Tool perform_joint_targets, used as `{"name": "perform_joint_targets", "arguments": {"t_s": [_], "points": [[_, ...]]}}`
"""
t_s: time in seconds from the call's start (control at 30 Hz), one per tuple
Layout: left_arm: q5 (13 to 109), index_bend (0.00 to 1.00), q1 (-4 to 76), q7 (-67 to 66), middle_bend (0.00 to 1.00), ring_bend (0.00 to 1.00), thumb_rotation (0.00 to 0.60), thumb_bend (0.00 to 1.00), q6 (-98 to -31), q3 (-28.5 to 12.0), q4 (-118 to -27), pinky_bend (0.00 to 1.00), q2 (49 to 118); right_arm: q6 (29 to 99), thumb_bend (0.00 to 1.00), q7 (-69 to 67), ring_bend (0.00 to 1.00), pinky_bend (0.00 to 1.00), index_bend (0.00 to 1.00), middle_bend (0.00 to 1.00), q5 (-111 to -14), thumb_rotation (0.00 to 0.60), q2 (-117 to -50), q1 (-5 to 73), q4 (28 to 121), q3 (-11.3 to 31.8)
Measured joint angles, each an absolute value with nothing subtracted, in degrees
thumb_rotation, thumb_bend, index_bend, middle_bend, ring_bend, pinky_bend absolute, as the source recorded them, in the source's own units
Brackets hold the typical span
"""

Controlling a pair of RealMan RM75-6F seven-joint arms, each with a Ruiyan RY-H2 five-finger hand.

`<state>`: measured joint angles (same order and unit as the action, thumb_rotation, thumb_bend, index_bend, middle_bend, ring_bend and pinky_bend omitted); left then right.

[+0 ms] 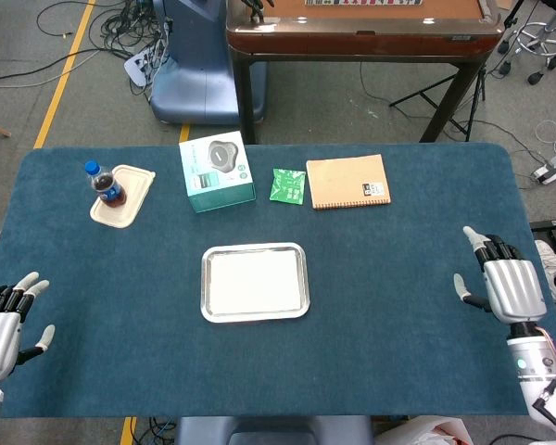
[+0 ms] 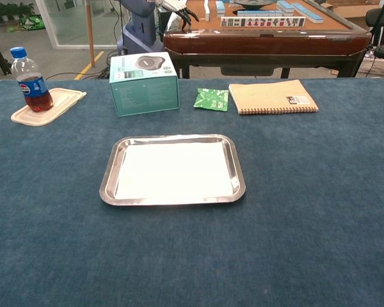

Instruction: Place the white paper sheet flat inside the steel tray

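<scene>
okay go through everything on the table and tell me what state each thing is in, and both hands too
white paper sheet: flat inside the tray
steel tray: level on the table
cola bottle: upright, capped, on a beige lid
teal box: closed
green packet: lying flat
notebook: closed
left hand: open
right hand: open

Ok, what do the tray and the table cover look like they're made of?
The tray looks like polished metal, probably steel: its rim mirrors the light. The white paper sheet in it lies flat and matte. The table cover looks like dark blue short-pile fabric, felt or carpet, dull and fuzzy.
</scene>
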<state>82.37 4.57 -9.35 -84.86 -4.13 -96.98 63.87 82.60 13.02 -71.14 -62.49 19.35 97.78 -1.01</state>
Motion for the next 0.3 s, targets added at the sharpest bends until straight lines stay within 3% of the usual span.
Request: {"name": "perform_joint_targets", "arguments": {"t_s": [0.3], "points": [[83.2,0.2,4.8,-10.1,0.12,0.15,0.6,0.31,-84.9,-3.7,-97.6,0.09,64.2,86.9,0.47,10.6,0.13,0.28,0.04,0.2,-73.6,0.357,-62.6,13.2,97.9,-1.5]]}}
